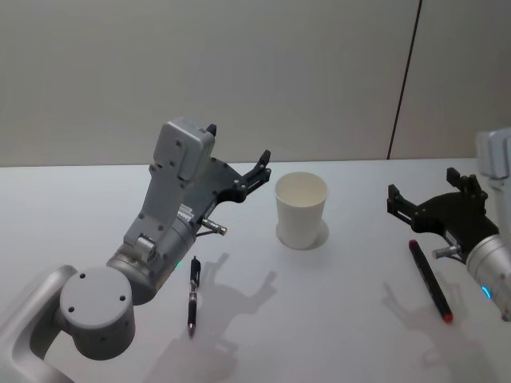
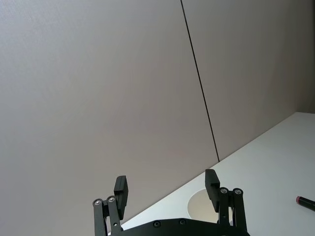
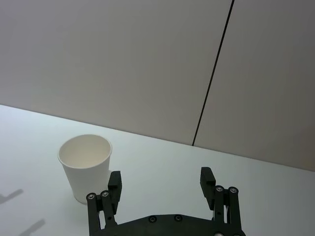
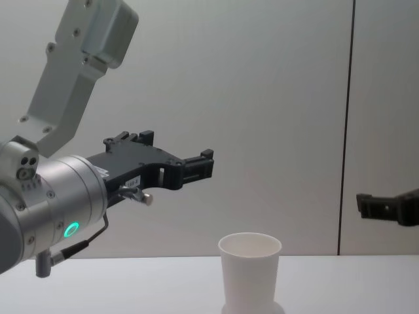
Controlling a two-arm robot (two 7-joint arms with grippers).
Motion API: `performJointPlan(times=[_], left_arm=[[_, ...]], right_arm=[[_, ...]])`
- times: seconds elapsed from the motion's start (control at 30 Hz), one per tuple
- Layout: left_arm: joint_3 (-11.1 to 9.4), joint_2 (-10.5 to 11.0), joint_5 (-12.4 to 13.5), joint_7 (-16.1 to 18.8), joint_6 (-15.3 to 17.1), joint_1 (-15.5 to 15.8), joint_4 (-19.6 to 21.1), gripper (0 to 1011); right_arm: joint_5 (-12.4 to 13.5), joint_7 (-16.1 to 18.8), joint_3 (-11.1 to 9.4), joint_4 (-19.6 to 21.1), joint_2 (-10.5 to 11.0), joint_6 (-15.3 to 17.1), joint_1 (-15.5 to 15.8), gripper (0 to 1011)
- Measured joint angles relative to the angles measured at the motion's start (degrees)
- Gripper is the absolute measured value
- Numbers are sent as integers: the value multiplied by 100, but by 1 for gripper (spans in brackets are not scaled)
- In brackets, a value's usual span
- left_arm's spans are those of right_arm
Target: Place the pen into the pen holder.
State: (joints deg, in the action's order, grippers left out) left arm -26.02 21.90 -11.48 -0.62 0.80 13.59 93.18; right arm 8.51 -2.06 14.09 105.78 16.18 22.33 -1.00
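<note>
The white pen holder (image 1: 302, 209) stands upright and empty at the table's middle. A black pen (image 1: 192, 295) lies on the table to its left, under my left arm. A dark pen with red ends (image 1: 429, 279) lies on the right, just below my right gripper (image 1: 423, 188), which hovers open and holds nothing. My left gripper (image 1: 238, 145) is raised above the table, left of the holder, open and empty, pointing toward the wall. The left wrist view has the holder's rim (image 2: 197, 206) below the gripper (image 2: 167, 189). In the right wrist view the holder (image 3: 86, 164) is beyond the gripper (image 3: 161, 184).
The white table (image 1: 335, 319) is bare around the holder and pens. A plain grey wall with a dark vertical seam (image 1: 406, 80) stands behind it. In the chest view the left gripper (image 4: 177, 152) hangs well above the holder (image 4: 250, 271).
</note>
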Motion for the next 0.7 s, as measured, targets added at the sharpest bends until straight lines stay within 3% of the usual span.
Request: performJointPlan(times=[0.7], left_arm=[[0, 0, 0, 0, 0, 0, 0, 1003]], right_arm=[[-363, 93, 6, -580, -323, 1178, -584, 1002]])
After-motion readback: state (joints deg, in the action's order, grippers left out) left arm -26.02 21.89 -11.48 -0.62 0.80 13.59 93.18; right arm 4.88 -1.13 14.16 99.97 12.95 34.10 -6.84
